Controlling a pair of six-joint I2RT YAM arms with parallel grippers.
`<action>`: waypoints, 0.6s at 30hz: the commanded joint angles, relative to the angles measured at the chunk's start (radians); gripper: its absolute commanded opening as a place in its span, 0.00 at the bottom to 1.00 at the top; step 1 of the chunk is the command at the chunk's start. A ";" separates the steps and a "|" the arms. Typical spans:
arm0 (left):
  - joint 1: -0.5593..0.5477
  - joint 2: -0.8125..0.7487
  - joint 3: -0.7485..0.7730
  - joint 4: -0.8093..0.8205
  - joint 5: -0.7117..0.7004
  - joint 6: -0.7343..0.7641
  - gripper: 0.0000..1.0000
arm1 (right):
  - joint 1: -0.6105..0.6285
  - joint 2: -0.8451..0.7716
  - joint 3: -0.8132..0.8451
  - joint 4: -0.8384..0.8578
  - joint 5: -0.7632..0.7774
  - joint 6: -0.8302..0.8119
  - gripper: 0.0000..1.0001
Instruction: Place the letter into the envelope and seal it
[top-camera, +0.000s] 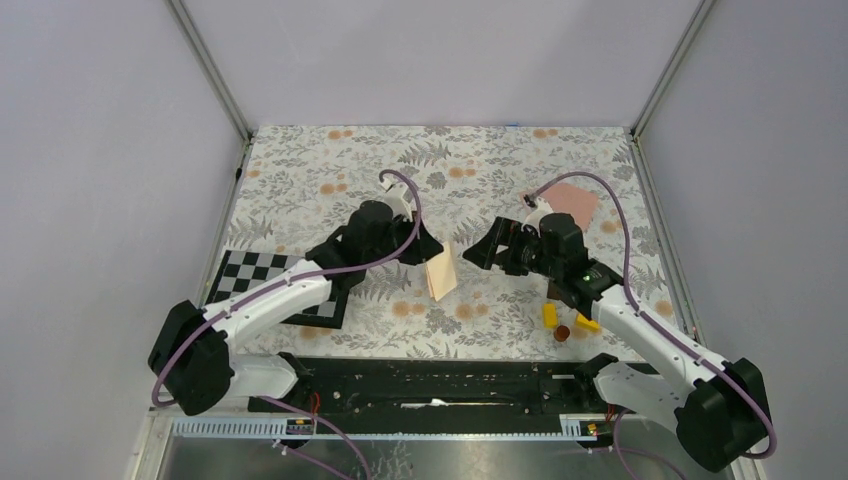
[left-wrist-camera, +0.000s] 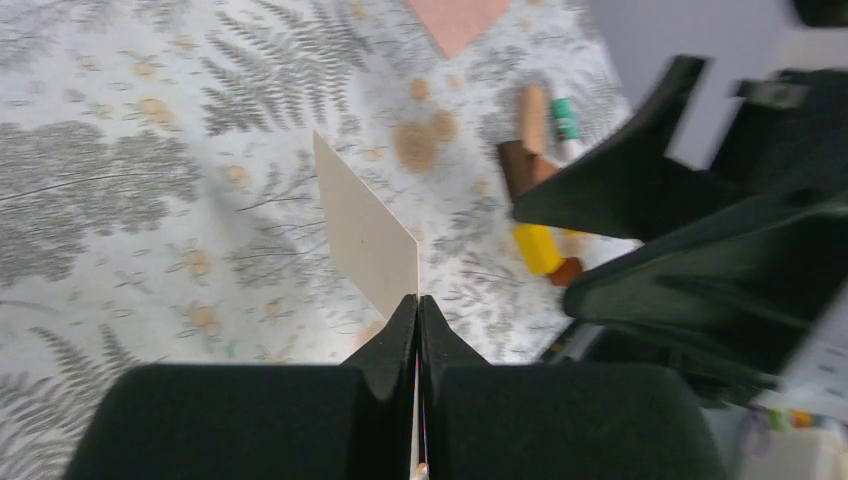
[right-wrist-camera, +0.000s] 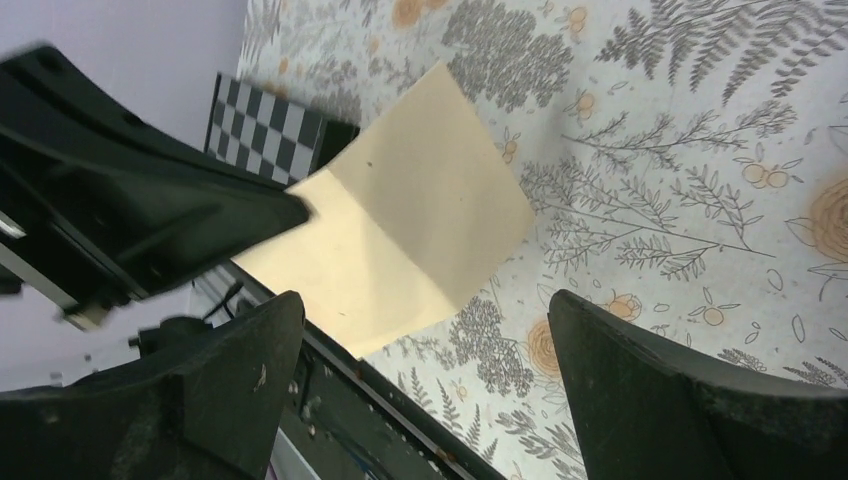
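Fern-printed cloth, covering the desk (top-camera: 330, 160); everything below sits on or above it.

- Checkerboard (top-camera: 255, 270): near left of the desk, partly under the left arm. Plays no part in the job.
- Envelope (top-camera: 577, 203): salmon-pink paper, lying flat at the far right and partly hidden behind the right wrist. Nothing touches it, and I cannot tell whether its flap is open.
- Letter (top-camera: 440, 275): cream sheet held up at a tilt at mid-desk, well apart from the envelope.
- Left pincer (left-wrist-camera: 417, 305): closed tight on the letter's left edge.
- Right pincer (right-wrist-camera: 425, 310): spread wide and empty, facing the sheet close by without touching it.
- Yellow block (top-camera: 549, 315) and brown piece (top-camera: 562, 332): small oddments beside the right arm.

Progress, as I judge it: early. The letter is picked up, nothing more. Left to do are carrying it over, opening the envelope, sliding the letter in and sealing the flap.
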 joint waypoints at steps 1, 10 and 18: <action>0.057 -0.073 -0.019 0.196 0.279 -0.107 0.00 | -0.004 -0.010 -0.008 0.153 -0.134 -0.100 0.99; 0.148 -0.092 -0.073 0.409 0.480 -0.275 0.00 | -0.053 -0.004 0.048 0.195 -0.219 -0.121 0.99; 0.207 -0.080 -0.105 0.669 0.634 -0.444 0.00 | -0.168 0.013 0.024 0.415 -0.487 0.047 0.99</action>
